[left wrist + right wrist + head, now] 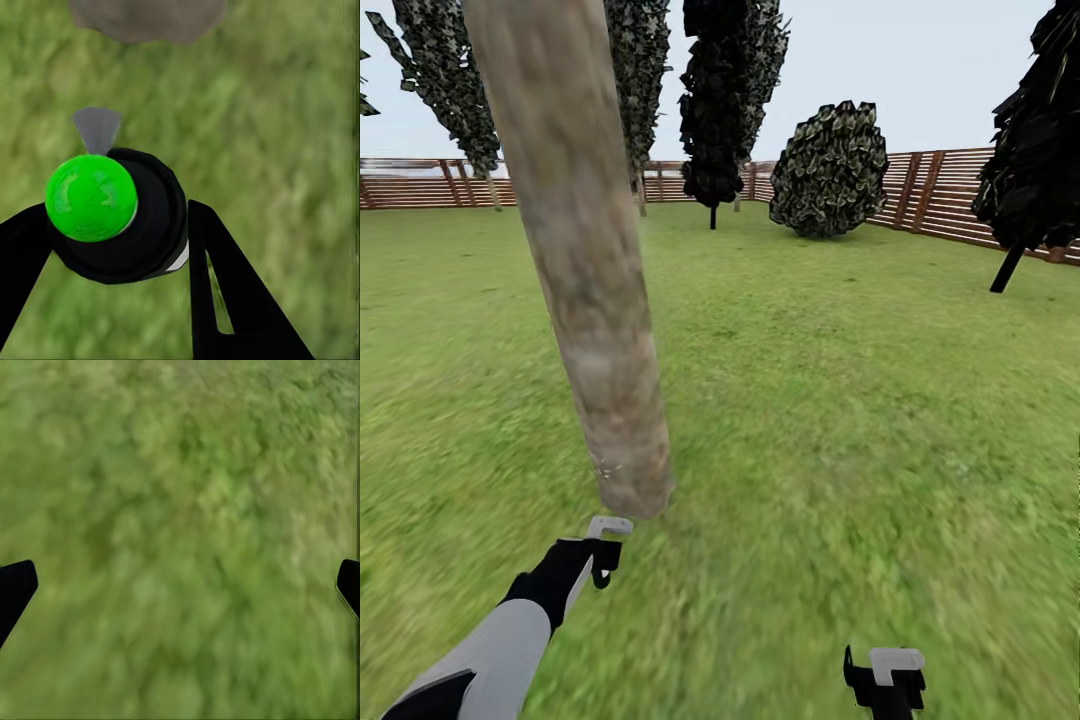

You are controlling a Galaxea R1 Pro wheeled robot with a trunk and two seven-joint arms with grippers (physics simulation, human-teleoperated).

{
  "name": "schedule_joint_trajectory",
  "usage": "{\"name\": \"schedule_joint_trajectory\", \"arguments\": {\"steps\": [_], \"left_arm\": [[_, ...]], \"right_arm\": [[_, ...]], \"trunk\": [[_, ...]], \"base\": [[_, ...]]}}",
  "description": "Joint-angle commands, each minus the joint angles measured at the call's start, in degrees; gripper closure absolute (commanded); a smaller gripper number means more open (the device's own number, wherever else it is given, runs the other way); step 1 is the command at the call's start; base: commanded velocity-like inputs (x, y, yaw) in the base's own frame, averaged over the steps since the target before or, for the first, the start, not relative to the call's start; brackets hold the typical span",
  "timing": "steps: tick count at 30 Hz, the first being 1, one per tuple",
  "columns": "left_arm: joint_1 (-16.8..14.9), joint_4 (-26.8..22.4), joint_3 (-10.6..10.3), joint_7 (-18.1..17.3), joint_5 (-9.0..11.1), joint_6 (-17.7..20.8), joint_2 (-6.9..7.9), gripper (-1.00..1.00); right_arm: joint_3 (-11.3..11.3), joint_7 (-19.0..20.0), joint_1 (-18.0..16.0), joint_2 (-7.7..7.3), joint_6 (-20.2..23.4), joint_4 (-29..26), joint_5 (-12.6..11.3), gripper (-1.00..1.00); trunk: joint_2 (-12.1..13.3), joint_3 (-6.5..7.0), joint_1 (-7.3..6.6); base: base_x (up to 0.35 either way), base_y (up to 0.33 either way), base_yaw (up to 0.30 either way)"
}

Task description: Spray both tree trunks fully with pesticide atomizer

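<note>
A thick, mottled grey-brown tree trunk (575, 250) leans across the head view and meets the lawn just ahead of my left gripper (605, 552). A few whitish specks (605, 467) sit low on the trunk. In the left wrist view my left gripper (116, 225) is shut on the pesticide atomizer (154, 225), a small black cylinder whose round top shows bright green. A small grey cone (96, 129) fans out from it towards the trunk base (146, 16). My right gripper (885, 682) hangs open over bare grass, its fingertips (15, 589) far apart.
Lawn (840, 400) spreads all around. Dark columnar trees (725, 100), a round bush (830, 170) and a dark leaning tree (1035, 150) stand far off by the brown slat fence (950, 195).
</note>
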Motion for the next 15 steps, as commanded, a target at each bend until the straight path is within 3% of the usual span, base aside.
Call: {"name": "schedule_joint_trajectory", "arguments": {"steps": [1,9,13,15], "left_arm": [[0.0,-0.03,0.0,-0.02,0.0,0.0,0.0,1.0],[0.0,-0.12,0.01,0.0,0.06,-0.04,-0.05,1.0],[-0.23,-0.82,0.04,-0.03,0.08,-0.18,-0.2,1.0],[-0.72,-2.45,-0.09,-0.04,0.03,0.02,-0.95,1.0]], "right_arm": [[0.0,0.0,0.0,0.0,0.0,0.0,0.0,-1.0],[-0.03,0.0,0.0,0.0,0.0,0.0,0.0,-1.0],[-0.07,-0.09,0.0,-0.04,0.0,-0.04,-0.03,-1.0],[-0.09,-0.15,0.0,-0.07,0.0,-0.1,-0.07,-1.0]], "trunk": [[0.0,0.0,0.0],[0.0,0.0,0.0],[0.0,0.0,0.0],[0.0,0.0,0.0]], "base": [[0.081,-0.238,0.031],[0.007,-0.235,0.225],[-0.005,-0.042,0.229],[-0.001,-0.006,0.055]]}}
